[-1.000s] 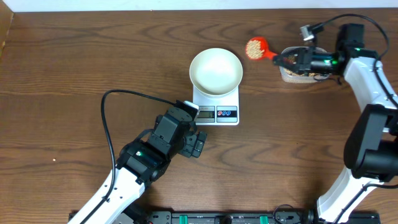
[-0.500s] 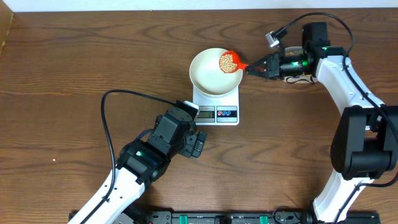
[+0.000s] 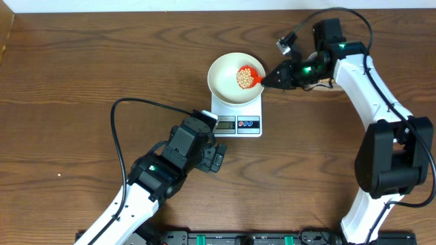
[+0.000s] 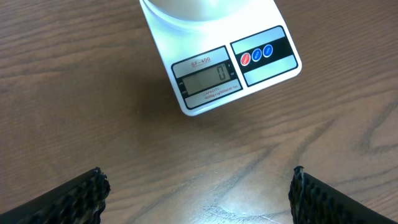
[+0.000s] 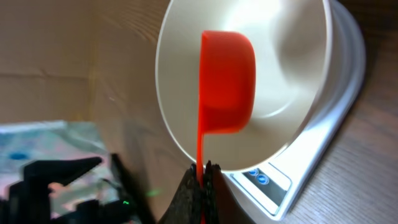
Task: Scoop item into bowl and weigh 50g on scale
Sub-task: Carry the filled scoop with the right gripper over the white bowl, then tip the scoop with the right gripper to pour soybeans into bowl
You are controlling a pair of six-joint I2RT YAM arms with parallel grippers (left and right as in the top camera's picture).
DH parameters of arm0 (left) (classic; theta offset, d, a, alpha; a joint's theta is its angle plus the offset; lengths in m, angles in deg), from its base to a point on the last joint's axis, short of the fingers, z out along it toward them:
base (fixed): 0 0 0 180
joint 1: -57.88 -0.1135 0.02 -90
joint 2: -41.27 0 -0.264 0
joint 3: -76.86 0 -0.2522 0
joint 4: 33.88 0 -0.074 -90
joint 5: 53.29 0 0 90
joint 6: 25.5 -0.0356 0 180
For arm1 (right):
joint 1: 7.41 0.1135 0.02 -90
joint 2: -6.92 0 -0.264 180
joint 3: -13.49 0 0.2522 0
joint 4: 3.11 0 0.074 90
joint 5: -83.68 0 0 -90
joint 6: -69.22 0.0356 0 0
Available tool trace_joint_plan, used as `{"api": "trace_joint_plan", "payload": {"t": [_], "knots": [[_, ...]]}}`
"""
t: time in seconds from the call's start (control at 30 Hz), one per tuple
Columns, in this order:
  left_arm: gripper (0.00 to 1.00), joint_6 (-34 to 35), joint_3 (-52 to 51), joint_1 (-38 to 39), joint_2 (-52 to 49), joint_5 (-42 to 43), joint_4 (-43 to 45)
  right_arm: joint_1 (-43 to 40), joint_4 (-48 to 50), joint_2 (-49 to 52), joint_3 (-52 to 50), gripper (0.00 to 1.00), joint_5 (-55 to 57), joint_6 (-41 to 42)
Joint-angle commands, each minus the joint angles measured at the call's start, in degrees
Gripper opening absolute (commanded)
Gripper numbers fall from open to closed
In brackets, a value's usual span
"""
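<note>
Pinching the red scoop (image 3: pixel 255 76), our right gripper (image 3: pixel 267 79) has brought beans (image 3: pixel 243 78) over the top-middle bowl (image 3: pixel 223 78); maybe pouring now.

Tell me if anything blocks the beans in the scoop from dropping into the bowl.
Nothing visible does: the right gripper holds the scoop of beans directly above the open bowl.

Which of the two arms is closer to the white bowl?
The right. The right arm's fingers hold a red scoop of beans over the bowl, reaching from its right edge; the left arm's fingers, open, sit in front of the scale, off the bowl.
</note>
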Motion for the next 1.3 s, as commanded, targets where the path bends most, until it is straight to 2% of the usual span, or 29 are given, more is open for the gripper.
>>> {"api": "trace_joint_plan", "payload": {"t": [0.0, 0.23, 0.77, 1.13, 1.27], "knots": [[0.95, -0.13, 0.42, 0.13, -0.07, -0.52, 0.02, 2.82, -0.44, -0.26, 2.84, 0.01, 7.19, -2.78], [0.95, -0.13, 0.42, 0.13, -0.07, -0.52, 0.02, 7.41, -0.44, -0.26, 3.3, 0.01, 20.96, -4.0], [0.95, -0.13, 0.42, 0.13, -0.07, -0.52, 0.02, 15.93, 3.19, -0.26, 3.43, 0.01, 38.91, -12.39], [0.95, -0.13, 0.42, 0.13, -0.07, -0.52, 0.04, 21.97, 3.87, -1.51, 5.29, 0.01, 58.31, -14.36], [0.95, -0.13, 0.42, 0.13, -0.07, -0.52, 0.02, 23.37, 4.07, -2.69, 5.33, 0.01, 60.22, -14.45]]}}
